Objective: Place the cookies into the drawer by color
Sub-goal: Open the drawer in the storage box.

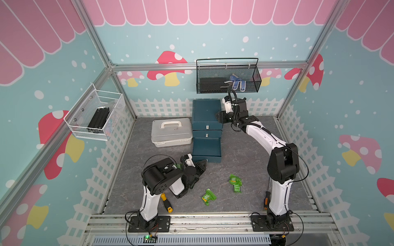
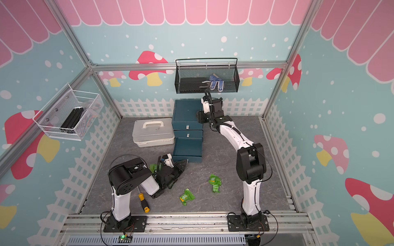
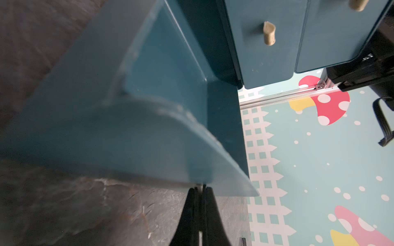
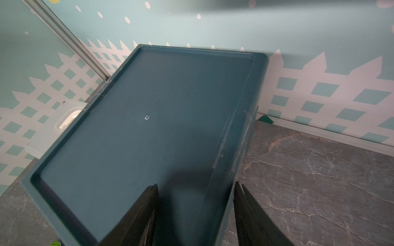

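Both top views, drawer cabinet (image 1: 206,112): teal, at the back of the tabletop (image 1: 245,149), beside a pale grey lidded case (image 1: 170,132); bottom drawer (image 1: 206,149) pulled out.
Both top views, green cookies (image 1: 208,197): 3 packets loose on the tabletop between the arms; a 4th just behind the left wrist.
Both top views, left gripper (image 1: 205,161): at the bottom drawer's front.
Left wrist, left gripper: fingers pinched together on the pull tab (image 2: 187,160).
Right wrist, right gripper (image 4: 195,189): jaws apart astride the drawer cabinet's upper side edge, 1 finger over the top, 1 beside the wall; whether they press, cannot tell.
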Robot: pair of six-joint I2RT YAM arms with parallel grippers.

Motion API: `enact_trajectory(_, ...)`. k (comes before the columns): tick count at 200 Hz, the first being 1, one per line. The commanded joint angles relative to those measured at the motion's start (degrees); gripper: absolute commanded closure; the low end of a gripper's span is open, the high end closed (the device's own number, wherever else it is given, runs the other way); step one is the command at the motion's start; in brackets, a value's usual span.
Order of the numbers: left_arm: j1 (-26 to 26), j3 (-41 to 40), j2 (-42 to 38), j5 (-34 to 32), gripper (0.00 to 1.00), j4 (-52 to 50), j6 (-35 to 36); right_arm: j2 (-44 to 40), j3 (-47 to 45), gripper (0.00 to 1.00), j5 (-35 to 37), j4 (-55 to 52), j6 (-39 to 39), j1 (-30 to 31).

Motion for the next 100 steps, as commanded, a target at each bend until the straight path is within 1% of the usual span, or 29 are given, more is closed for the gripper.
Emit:
enact_trajectory(1, 0.4, 0.1, 1.1, 0.1, 0.96, 4.0, -1.3, 1.5, -0.2, 0.42, -0.3, -6.3, -1.2, 0.4)
enact_trajectory(4, 0.4, -0.1, 1.0, 0.0, 0.94, 4.0, -1.3, 1.5, -0.2, 0.42, -0.3, -6.3, -1.2, 0.4)
enact_trajectory(20, 0.5, -0.3, 0.6, 0.2, 0.81, 3.6, -1.0, 1.3, -0.3, 0.42, -0.3, -6.3, -1.3, 0.4)
enact_trajectory(39, 0.6, -0.4, 0.3, 0.6, 0.77, 3.3, -0.8, 0.8, -0.6, 0.41, -0.1, -6.1, -1.4, 0.4)
enact_trajectory(51, 0.7, -0.8, 0.5, 0.4, 0.72, 4.5, -0.7, 0.6, -0.9, 0.41, 0.0, -5.9, -1.5, 0.4)
enact_trajectory(56, 0.8, -1.0, 0.3, 0.3, 0.68, 4.7, -0.6, 0.6, -1.0, 0.42, 0.0, -5.8, -1.6, 0.4)
enact_trajectory(63, 0.9, -1.4, -0.3, 0.1, 0.55, 4.7, 0.1, 0.4, -1.2, 0.41, -0.1, -5.6, -1.5, 0.4)
enact_trajectory(70, 0.9, -1.9, -1.4, -0.1, 0.41, 4.7, 0.7, 0.2, -1.4, 0.41, -0.4, -5.4, -1.5, 0.4)
enact_trajectory(76, 0.9, -2.3, -2.4, -0.2, 0.32, 4.6, 1.5, 0.1, -1.4, 0.41, -0.8, -5.2, -1.4, 0.4)
enact_trajectory(86, 1.1, -2.7, -4.3, 0.1, 0.23, 3.7, 2.0, -0.1, -1.4, 0.38, -1.7, -5.2, -1.3, 0.4)
enact_trajectory(100, 1.8, -3.0, -6.2, 2.0, 0.15, 3.3, 2.5, -0.9, -1.8, 0.34, -4.3, -5.0, -1.2, 0.4)
